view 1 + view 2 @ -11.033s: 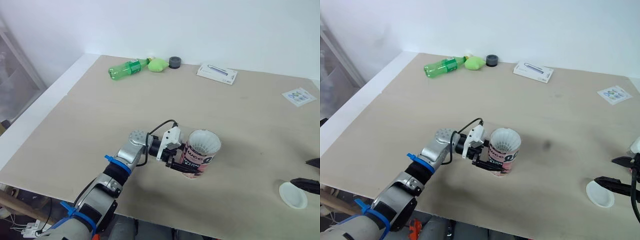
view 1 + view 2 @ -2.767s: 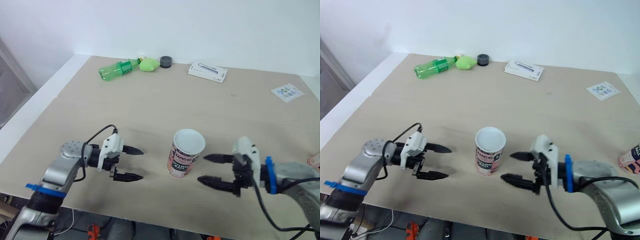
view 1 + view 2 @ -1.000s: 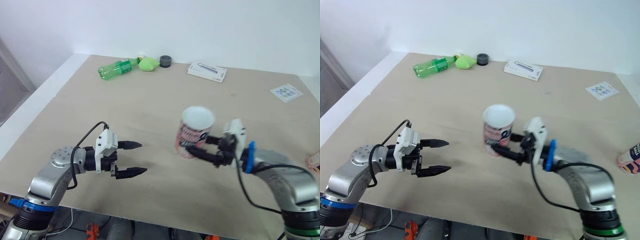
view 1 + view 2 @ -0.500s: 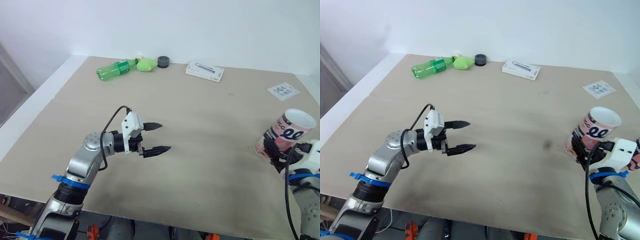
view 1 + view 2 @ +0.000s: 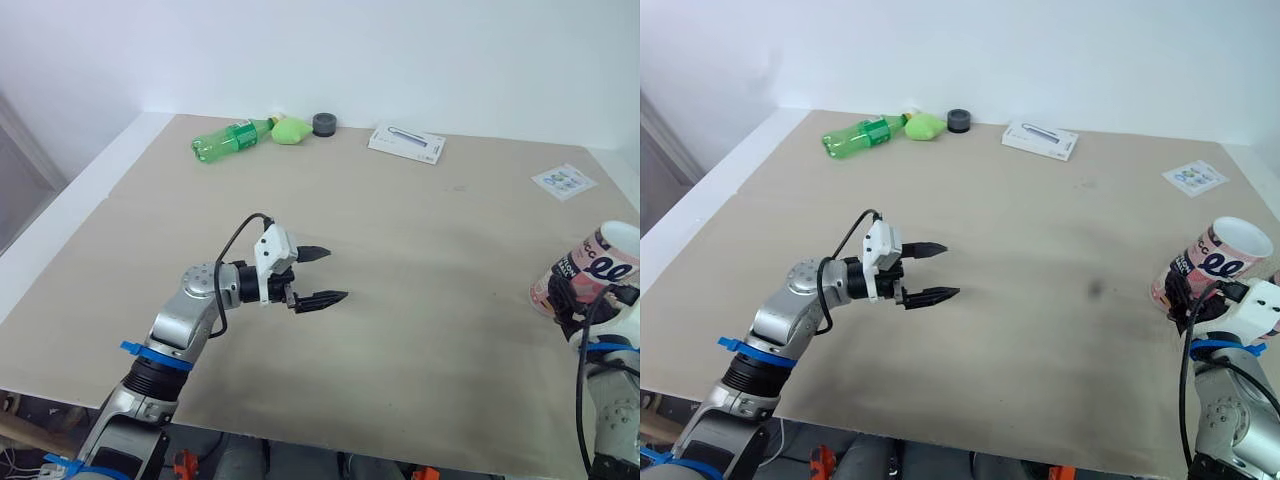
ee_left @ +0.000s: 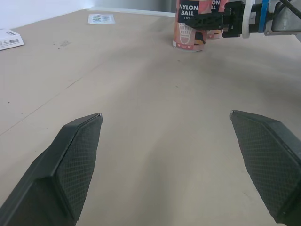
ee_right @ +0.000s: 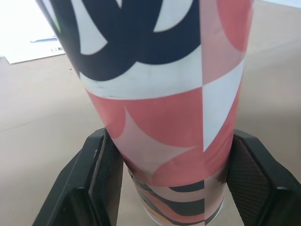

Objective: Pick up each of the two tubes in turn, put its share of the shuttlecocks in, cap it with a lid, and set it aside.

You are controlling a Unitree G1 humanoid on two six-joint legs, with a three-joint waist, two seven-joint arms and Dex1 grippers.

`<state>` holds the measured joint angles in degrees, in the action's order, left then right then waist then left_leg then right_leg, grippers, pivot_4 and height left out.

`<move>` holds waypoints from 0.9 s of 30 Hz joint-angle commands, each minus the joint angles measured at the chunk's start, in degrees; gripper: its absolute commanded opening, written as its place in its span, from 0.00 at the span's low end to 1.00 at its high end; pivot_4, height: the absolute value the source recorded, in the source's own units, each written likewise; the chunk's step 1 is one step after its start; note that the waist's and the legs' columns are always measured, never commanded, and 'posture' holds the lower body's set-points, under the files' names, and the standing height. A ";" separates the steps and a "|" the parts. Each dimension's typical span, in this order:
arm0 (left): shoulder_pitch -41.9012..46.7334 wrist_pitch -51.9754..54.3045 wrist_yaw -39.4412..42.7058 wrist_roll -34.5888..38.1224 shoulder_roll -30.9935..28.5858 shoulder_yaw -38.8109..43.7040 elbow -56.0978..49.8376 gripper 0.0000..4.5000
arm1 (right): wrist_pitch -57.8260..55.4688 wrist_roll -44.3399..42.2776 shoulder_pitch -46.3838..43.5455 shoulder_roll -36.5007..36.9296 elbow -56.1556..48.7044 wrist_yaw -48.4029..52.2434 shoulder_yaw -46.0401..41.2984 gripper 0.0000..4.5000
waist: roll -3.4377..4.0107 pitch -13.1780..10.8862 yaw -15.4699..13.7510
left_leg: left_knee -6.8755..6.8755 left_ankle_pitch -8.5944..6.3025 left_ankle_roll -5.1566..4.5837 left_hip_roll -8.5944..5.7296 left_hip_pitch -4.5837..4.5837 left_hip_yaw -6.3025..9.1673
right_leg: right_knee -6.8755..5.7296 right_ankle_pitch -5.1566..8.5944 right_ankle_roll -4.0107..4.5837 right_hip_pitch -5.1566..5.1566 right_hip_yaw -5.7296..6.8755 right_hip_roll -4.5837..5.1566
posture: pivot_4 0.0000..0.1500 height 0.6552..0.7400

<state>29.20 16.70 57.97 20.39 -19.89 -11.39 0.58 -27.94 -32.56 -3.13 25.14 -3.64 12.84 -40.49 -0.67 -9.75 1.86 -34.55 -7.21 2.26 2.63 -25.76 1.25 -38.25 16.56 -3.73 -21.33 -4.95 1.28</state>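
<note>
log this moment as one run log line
left gripper: open, empty, above table | right gripper: opening around tube at table's right edge

The head's two eyes look down over the table from its near edge. The left wrist camera skims low toward the tube; the right wrist camera sits hard against it.

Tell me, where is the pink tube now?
In the head views, the pink tube is at the far right of the table, about halfway back, between the fingers of the right gripper, far from the open left gripper.
</note>
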 commanded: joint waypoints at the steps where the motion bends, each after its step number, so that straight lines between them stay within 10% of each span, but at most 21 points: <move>1: 0.02 -0.56 0.04 0.02 -0.20 0.28 -1.83 1.00 | -1.49 -0.12 0.83 1.15 1.81 1.03 1.14 0.89 | -0.02 0.00 0.01 | 0.00 0.00 -0.01 0.00 0.01 0.00 | 0.00 0.02 0.02 0.01 0.00 0.00 | 1.00 0.87; 27: -3.04 3.28 2.54 2.87 -4.99 3.08 -4.62 1.00 | -11.57 -14.45 23.46 7.28 -18.81 17.54 -5.26 0.99 | 0.17 0.03 -0.01 | 0.15 -0.01 -0.03 -0.02 -0.02 -0.06 | 0.01 0.27 -0.11 -0.07 -0.12 0.02 | 1.00 0.87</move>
<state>27.08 18.79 60.44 21.52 -23.41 -10.60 -0.51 -39.69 -42.00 17.18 31.59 -14.83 25.07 -43.09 -0.50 -9.71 1.85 -34.41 -7.22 2.23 2.59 -25.78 1.17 -38.24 16.82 -3.84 -21.41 -5.10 1.33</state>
